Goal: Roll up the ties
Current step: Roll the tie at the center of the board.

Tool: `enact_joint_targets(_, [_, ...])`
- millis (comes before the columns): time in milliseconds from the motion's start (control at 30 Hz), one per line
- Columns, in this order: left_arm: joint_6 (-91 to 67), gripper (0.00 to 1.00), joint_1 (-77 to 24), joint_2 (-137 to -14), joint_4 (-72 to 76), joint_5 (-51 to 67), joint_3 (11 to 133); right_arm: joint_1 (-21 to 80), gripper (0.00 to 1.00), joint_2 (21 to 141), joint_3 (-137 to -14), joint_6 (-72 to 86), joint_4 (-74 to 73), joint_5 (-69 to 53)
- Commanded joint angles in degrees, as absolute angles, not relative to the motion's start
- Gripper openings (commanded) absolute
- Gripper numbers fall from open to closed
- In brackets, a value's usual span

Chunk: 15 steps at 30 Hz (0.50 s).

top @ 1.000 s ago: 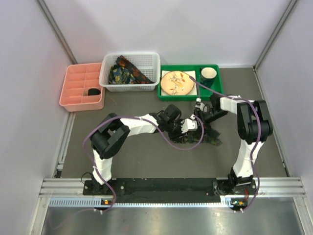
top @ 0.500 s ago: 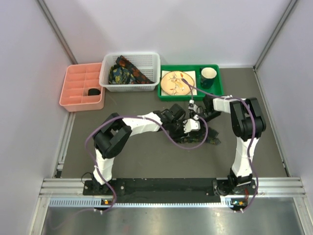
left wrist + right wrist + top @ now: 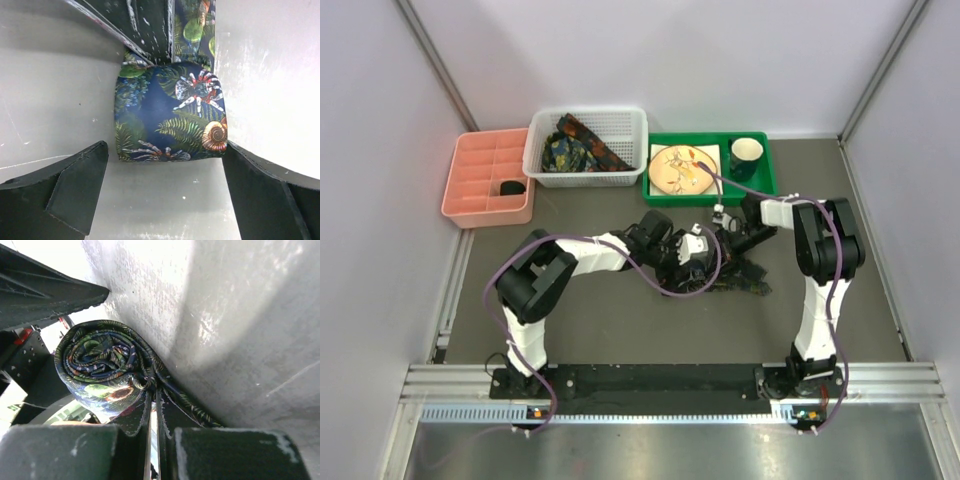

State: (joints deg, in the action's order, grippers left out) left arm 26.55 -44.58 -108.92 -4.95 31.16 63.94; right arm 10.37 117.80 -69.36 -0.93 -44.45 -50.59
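A tie (image 3: 170, 115) of dark blue fabric with fern, crab and shell print lies coiled into a roll on the grey table. My left gripper (image 3: 165, 156) stands open. Its fingers (image 3: 75, 190) flank the roll's near edge without holding it. The unrolled tail (image 3: 738, 284) trails right across the table. My right gripper (image 3: 154, 390) is shut, its tips pinching the fabric where the folds of the roll (image 3: 102, 365) gather. From above, the left gripper (image 3: 692, 252) and right gripper (image 3: 722, 240) meet at the table's centre.
A white basket (image 3: 542, 160) at the back holds more ties (image 3: 578, 146). A pink compartment tray (image 3: 480, 165) stands to its left. To its right a green tray (image 3: 762, 185) holds a plate and a mug. Purple cables (image 3: 665, 285) loop beside the grippers.
My left gripper has opened and let go of the roll, drawing back slightly left. My right gripper has shut on the tie at the roll.
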Motion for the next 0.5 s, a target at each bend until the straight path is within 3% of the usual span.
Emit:
enact_joint_targets(0, [19.88, 0.99, -44.3, -108.09, 11.03, 38.93, 62.4, 9.76, 0.0, 117.78, -68.29, -1.76, -38.5, -45.62])
enact_joint_targets(133, [12.15, 0.95, -44.74, -112.84, 16.68, 39.64, 65.12, 9.67, 0.0, 116.81, -67.15, -1.49, -37.18, -45.0])
enact_joint_targets(267, [10.98, 0.76, -45.09, -116.27, 15.57, 39.55, 68.46, 9.67, 0.0, 115.84, -66.01, -1.67, -37.27, -45.0])
enact_joint_targets(300, [11.77, 0.63, -45.26, -116.71, 13.82, 39.46, 68.9, 9.58, 0.0, 115.58, -65.92, -1.67, -37.35, -45.35])
enact_joint_targets(433, [22.55, 0.38, -45.79, -114.53, 0.64, 36.22, 69.52, 9.23, 0.0, 114.88, -66.71, -1.41, -37.97, -47.28])
enact_joint_targets(467, [24.68, 0.36, -45.88, -113.13, -4.34, 35.51, 68.48, 9.14, 0.0, 114.87, -67.67, -1.23, -38.4, -47.55])
